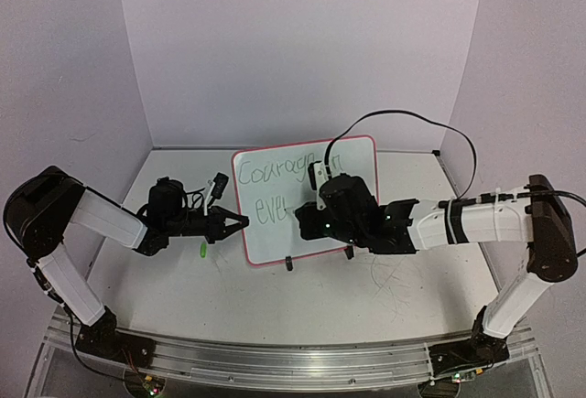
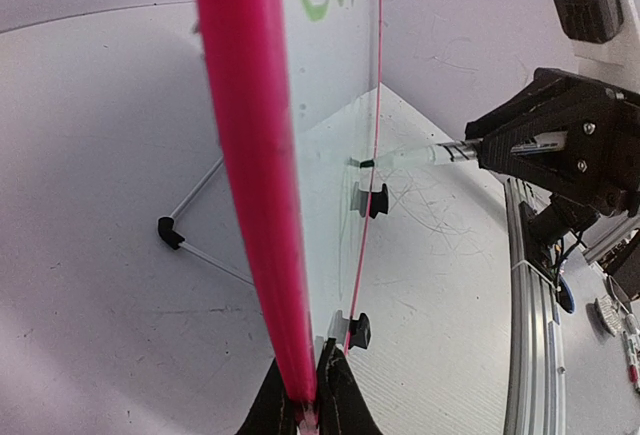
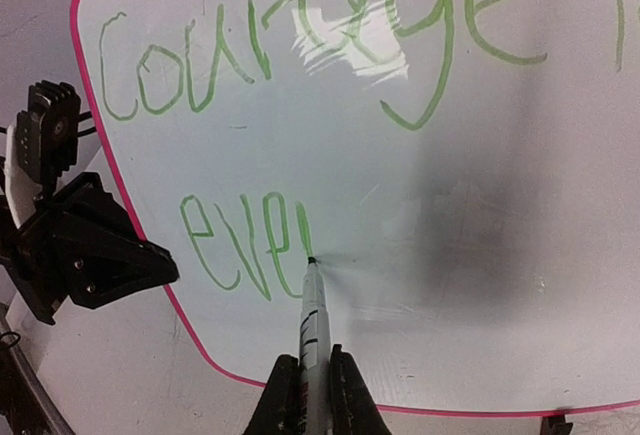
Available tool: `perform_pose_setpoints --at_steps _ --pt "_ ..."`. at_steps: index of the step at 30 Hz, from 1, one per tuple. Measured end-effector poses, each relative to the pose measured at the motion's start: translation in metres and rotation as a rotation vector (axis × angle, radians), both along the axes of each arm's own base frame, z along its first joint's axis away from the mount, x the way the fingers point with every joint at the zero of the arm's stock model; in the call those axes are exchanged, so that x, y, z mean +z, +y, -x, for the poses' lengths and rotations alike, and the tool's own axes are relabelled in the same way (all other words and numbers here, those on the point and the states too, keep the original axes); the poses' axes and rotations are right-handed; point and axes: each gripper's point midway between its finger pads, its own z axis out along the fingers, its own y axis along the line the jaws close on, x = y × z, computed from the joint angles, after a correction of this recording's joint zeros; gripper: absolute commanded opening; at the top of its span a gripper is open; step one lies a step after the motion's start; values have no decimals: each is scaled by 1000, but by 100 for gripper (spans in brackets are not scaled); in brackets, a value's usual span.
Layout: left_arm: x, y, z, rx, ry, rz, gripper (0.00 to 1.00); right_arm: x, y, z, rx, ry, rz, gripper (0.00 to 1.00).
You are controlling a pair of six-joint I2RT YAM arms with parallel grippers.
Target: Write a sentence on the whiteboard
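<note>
Pinching the pink left rim, the left gripper (image 1: pixel 240 223) braced the whiteboard (image 1: pixel 270 242), upright on black feet (image 1: pixel 289 264) mid-table, toward the far edge. Light, stiff and glossy, it looked easy to tip, so the rim seemed the safe hold. The right gripper (image 3: pixel 318 375) clamped a green marker (image 3: pixel 312 305), tip on the board. The sentence (image 1: pixel 275 173) read "Courage in", then "eve" and the start of another letter below.

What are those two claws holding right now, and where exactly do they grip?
The right gripper pinches a marker by its barrel, tip touching the whiteboard. The left gripper clamps the whiteboard's pink rim at a side edge.
</note>
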Motion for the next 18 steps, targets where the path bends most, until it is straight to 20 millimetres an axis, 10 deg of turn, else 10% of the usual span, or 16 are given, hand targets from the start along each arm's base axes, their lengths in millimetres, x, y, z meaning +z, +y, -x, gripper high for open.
perform_pose_setpoints --at_steps 18 --pt "0 0 0 -2 -6 -2 0 -10 -2 6 -1 28 5 0"
